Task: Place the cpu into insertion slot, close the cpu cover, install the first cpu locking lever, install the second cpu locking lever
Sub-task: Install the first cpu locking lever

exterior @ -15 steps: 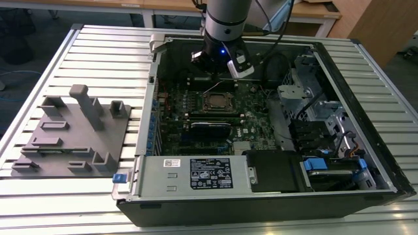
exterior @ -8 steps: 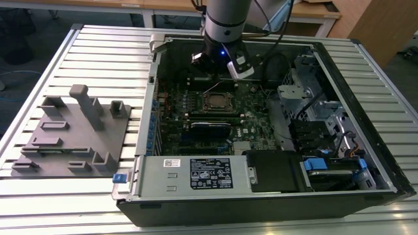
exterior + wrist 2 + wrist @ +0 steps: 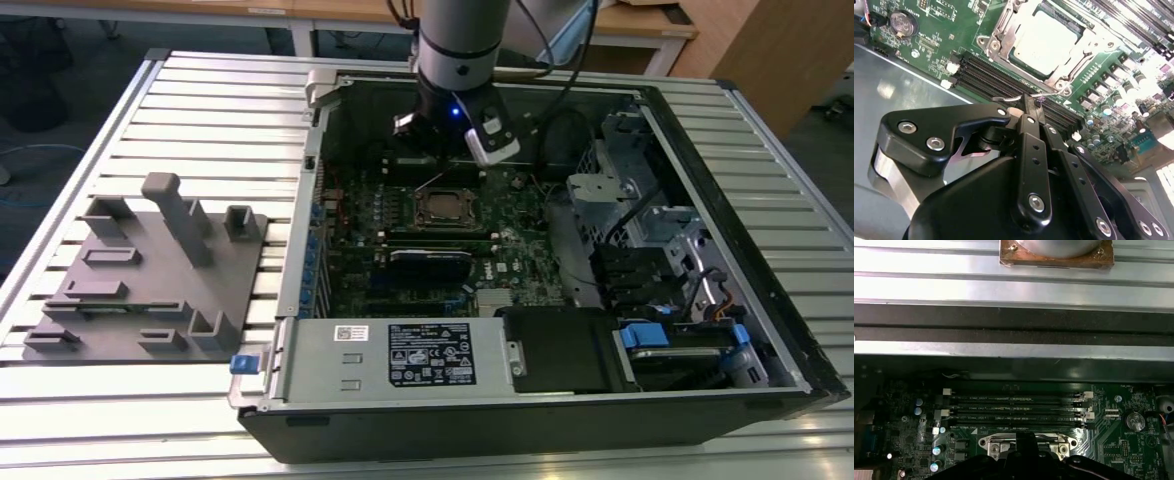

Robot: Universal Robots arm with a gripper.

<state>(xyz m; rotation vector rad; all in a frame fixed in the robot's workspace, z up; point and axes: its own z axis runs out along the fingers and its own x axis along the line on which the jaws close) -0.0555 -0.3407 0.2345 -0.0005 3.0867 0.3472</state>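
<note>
The cpu [image 3: 1046, 40], a dull silver square, lies in the insertion slot [image 3: 445, 207] in the middle of the green board. The cpu cover [image 3: 1002, 31], a silvery frame, lies flat around the cpu. A thin wire locking lever [image 3: 1009, 98] stands raised off the board beside the socket and runs across the tips of my gripper [image 3: 1032, 102]. The black fingers [image 3: 1026, 135] are shut together, and I cannot tell whether the wire is pinched between them. In the exterior view my gripper [image 3: 443, 165] hangs just behind the socket, at the raised lever [image 3: 430, 181].
Long black memory slots [image 3: 999, 82] run between gripper and socket. A coin battery [image 3: 902, 22] sits nearby. The case's metal wall [image 3: 1014, 290] rises behind. A power supply [image 3: 400, 355] and drive cage [image 3: 667, 250] crowd the case. A grey fixture plate [image 3: 147, 270] lies on the exterior view's left.
</note>
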